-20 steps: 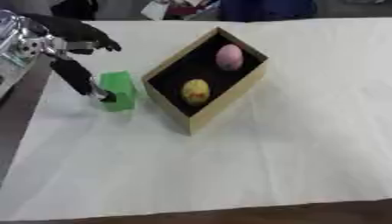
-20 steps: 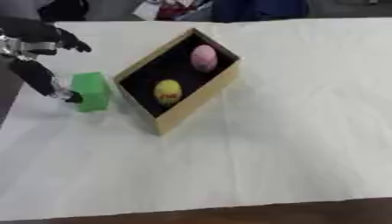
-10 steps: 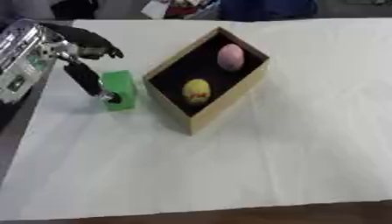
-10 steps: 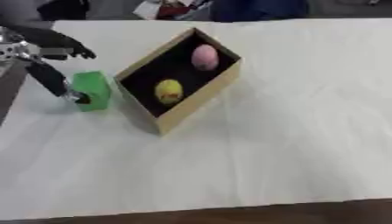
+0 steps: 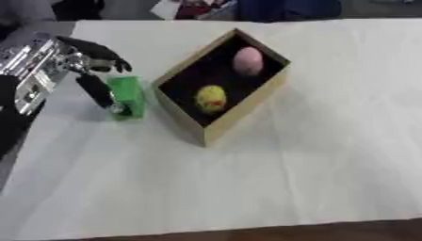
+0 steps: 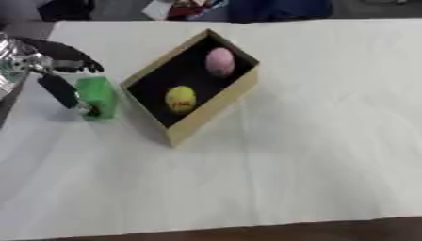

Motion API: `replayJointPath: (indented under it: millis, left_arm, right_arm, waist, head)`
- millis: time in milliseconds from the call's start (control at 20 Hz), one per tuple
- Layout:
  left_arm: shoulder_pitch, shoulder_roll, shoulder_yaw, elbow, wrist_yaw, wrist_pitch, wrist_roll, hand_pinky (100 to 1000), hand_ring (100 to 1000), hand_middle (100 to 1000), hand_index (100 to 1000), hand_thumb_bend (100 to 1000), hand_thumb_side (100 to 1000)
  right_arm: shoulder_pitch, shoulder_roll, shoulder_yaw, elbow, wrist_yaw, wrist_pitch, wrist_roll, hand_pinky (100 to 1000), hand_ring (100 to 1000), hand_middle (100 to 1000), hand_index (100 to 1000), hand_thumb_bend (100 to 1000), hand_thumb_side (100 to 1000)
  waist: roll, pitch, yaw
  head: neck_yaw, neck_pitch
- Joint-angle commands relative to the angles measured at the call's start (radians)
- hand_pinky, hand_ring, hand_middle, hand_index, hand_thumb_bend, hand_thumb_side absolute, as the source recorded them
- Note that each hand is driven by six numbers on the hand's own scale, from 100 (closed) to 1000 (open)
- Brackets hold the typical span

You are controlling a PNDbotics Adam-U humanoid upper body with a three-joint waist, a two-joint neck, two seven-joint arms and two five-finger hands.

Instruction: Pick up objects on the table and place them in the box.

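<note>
While our left hand (image 5: 92,70) reaches for the green block (image 5: 128,97) beside the box (image 5: 247,101), two balls — pink (image 5: 247,60), yellow (image 5: 211,98) — sit inside.

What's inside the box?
Inside the box lie a pink ball and a yellow ball. The near wall hides a strip of its dark floor.

The left hand (image 5: 92,70) is cut off at the left edge; the green block (image 5: 128,96) is partly hidden by one finger. Contact cannot be determined.
</note>
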Motion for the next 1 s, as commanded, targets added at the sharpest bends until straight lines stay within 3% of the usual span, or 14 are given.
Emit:
replayJointPath:
  millis: [50, 450, 650, 900, 1000]
  left_arm:
    - [-0.020, 0.017, 0.011, 0.005, -0.012, -0.008, 0.000, 929, 901, 876, 1000, 584, 618]
    - [-0.018, 0.007, 0.008, 0.007, -0.013, -0.014, 0.000, 906, 874, 808, 993, 534, 614]
    - [-0.017, 0.008, 0.008, -0.008, 0.002, -0.009, 0.000, 895, 848, 756, 949, 485, 614]
    - [-0.016, 0.011, 0.008, -0.037, 0.034, 0.002, 0.000, 873, 788, 641, 853, 360, 653]
    - [-0.016, 0.013, 0.008, -0.050, 0.041, 0.004, 0.000, 871, 781, 634, 846, 316, 659]
  right_arm:
    - [-0.017, -0.016, -0.013, -0.016, 0.000, 0.002, 0.004, 953, 778, 737, 829, 100, 652]
    - [-0.015, -0.011, -0.017, -0.015, -0.002, 0.006, 0.012, 955, 779, 736, 827, 100, 660]
    - [-0.012, -0.009, -0.020, -0.015, -0.003, 0.010, 0.013, 955, 778, 734, 826, 100, 658]
    - [-0.015, -0.002, -0.022, -0.008, 0.003, 0.018, 0.011, 956, 778, 730, 826, 100, 659]
    - [-0.014, -0.001, -0.022, -0.006, 0.006, 0.020, 0.011, 957, 778, 729, 826, 100, 659]
  waist:
    - [-0.004, -0.019, -0.002]
    - [-0.005, -0.015, -0.009]
    - [-0.005, -0.016, -0.008]
    - [-0.004, -0.019, -0.008]
    - [-0.004, -0.020, -0.007]
  head:
    - [0.004, -0.012]
    - [0.005, -0.018]
    - [0.004, -0.018]
    - [0.002, -0.018]
    - [0.002, -0.018]
